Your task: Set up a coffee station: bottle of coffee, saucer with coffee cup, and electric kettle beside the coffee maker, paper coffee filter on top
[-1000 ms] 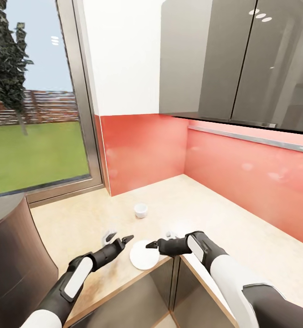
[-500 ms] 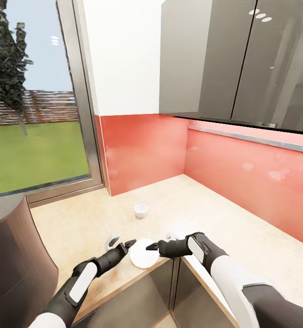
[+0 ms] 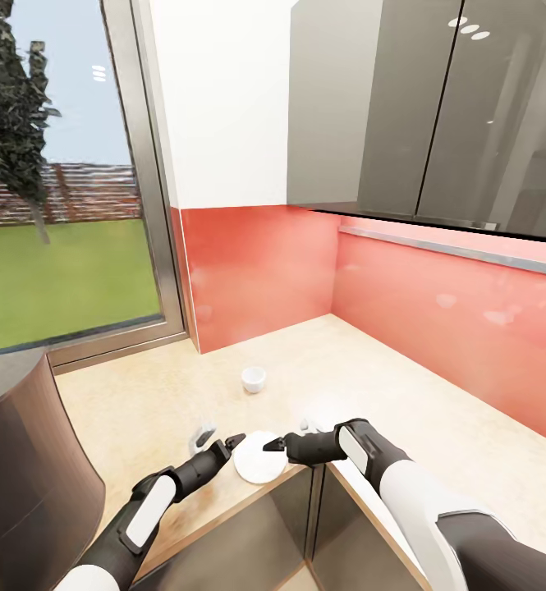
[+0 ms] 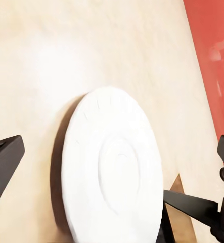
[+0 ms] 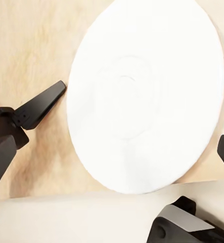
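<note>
A white saucer (image 3: 260, 464) lies flat at the front edge of the beige countertop (image 3: 141, 402), in its inner corner. Its rim slightly overhangs the edge in the right wrist view, where the saucer (image 5: 142, 96) looks large. My left gripper (image 3: 217, 439) is open at the saucer's left side, one dark fingertip (image 3: 233, 441) at the rim. My right gripper (image 3: 289, 435) is open at the saucer's right side, its lower fingertip (image 3: 273, 445) over the plate. The left wrist view looks across the saucer (image 4: 114, 167). A small white coffee cup (image 3: 254, 379) stands upright farther back.
A red backsplash (image 3: 256, 271) lines the corner behind the counter, with grey wall cabinets (image 3: 420, 107) above. A tall window (image 3: 59, 205) is at the left. A dark rounded unit (image 3: 18, 460) stands at the near left. Cabinet fronts (image 3: 305, 525) drop below the counter edge.
My left gripper has moved right to the saucer's left rim. The right gripper, the saucer and the cup have stayed where they were.
</note>
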Robot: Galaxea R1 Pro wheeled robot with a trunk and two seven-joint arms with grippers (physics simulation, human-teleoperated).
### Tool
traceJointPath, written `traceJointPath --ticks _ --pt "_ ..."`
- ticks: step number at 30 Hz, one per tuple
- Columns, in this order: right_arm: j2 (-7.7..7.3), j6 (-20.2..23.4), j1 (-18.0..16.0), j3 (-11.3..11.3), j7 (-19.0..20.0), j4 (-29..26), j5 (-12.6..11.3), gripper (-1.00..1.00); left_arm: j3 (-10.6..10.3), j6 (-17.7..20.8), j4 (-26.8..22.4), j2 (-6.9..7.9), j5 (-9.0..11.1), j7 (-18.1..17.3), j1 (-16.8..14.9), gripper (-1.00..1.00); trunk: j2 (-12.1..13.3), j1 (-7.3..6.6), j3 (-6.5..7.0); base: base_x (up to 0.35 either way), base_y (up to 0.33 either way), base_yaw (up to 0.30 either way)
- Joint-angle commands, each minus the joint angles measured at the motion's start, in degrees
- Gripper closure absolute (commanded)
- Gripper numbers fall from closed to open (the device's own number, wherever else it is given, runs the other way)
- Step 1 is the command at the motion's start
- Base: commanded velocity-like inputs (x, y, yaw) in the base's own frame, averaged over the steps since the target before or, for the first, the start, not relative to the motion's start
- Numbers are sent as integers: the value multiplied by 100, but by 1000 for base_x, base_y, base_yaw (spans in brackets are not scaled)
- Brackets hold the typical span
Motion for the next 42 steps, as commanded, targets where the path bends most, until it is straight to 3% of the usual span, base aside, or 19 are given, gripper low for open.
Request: traceJointPath --ticks 1,11,23,31,35,42 --pt "-4 26 -3 36 -7 -5 -46 -100 -2 43 4 1 4 18 -1 -100 -9 4 -11 0 0 0" --pt "-3 26 -3 36 -7 -5 -44 -100 -2 42 4 -113 4 18 -1 -100 -9 4 -11 0 0 0" --pt "-3 26 6 36 -7 -5 -46 -100 -2 43 -5 -125 4 13 -1 -100 -9 4 -11 0 0 0" --pt "-2 1 14 20 -9 -82 -64 -100 11 40 12 -115 4 -211 -1 -100 -9 4 -11 0 0 0" --pt "-3 0 15 18 -15 -386 -73 -100 16 39 12 -111 5 -219 -1 -100 -9 4 -11 0 0 0" --pt "-3 0 14 12 -16 -457 -74 -100 21 42 12 -110 10 -220 -1 -100 -9 4 -11 0 0 0"
